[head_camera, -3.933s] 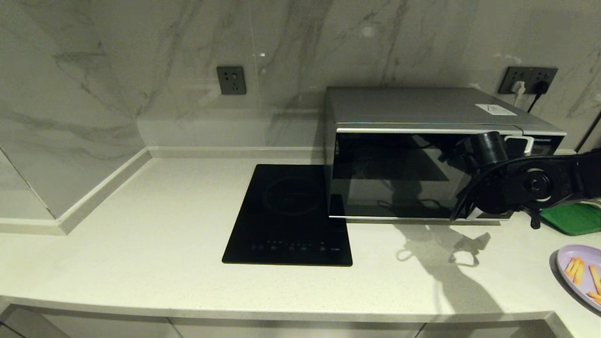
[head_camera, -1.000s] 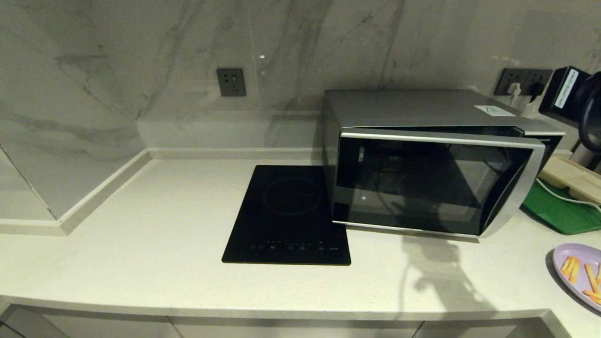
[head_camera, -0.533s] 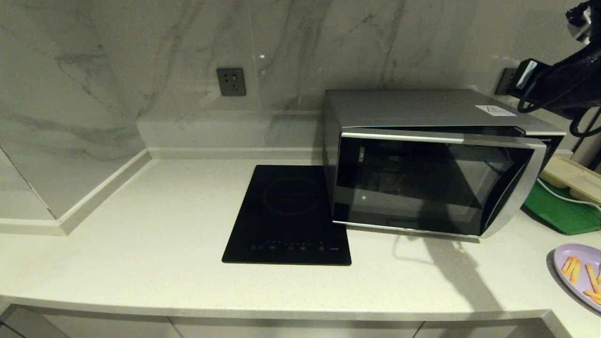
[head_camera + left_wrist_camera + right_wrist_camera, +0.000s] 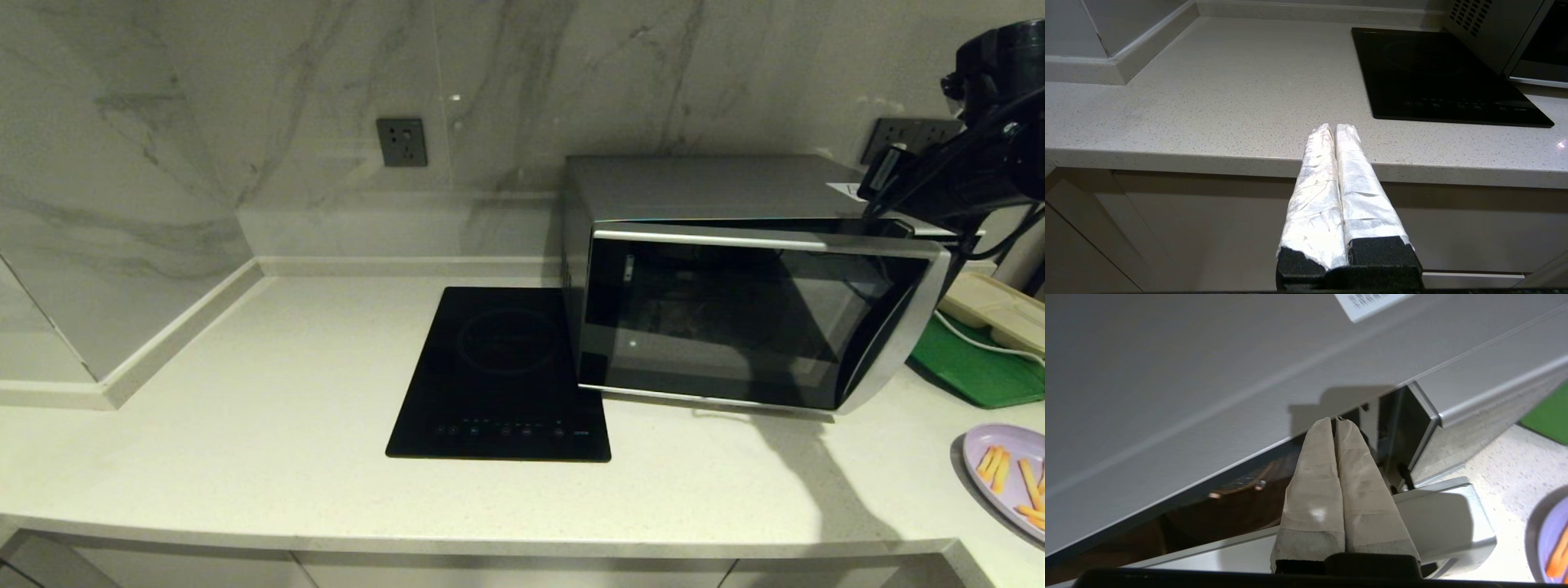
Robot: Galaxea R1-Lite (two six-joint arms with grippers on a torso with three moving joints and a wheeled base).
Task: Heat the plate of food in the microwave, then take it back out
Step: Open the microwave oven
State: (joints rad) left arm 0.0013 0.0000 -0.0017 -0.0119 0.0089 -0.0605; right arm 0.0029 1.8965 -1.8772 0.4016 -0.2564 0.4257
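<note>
The silver-grey microwave (image 4: 702, 189) stands on the counter's right half with its dark glass door (image 4: 735, 318) slightly ajar, the right edge swung out. My right arm (image 4: 955, 175) reaches over the microwave's top right corner. In the right wrist view the right gripper (image 4: 1334, 421) is shut and empty, its tips over the gap between the oven's top and the ajar door. The lilac plate of food (image 4: 1008, 478) with orange sticks lies at the counter's near right edge, partly cut off. My left gripper (image 4: 1334, 127) is shut and empty, parked low before the counter's front edge.
A flat black cooktop (image 4: 502, 376) lies just left of the microwave. A green flat tray (image 4: 971, 369) with a beige compartment tray (image 4: 992, 314) on it sits right of the oven. Wall sockets are behind; bare counter (image 4: 245, 408) stretches left.
The microwave door, flush earlier, now stands ajar. My right arm left the front of the control panel, rose high, and has come down over the oven's top right corner.
</note>
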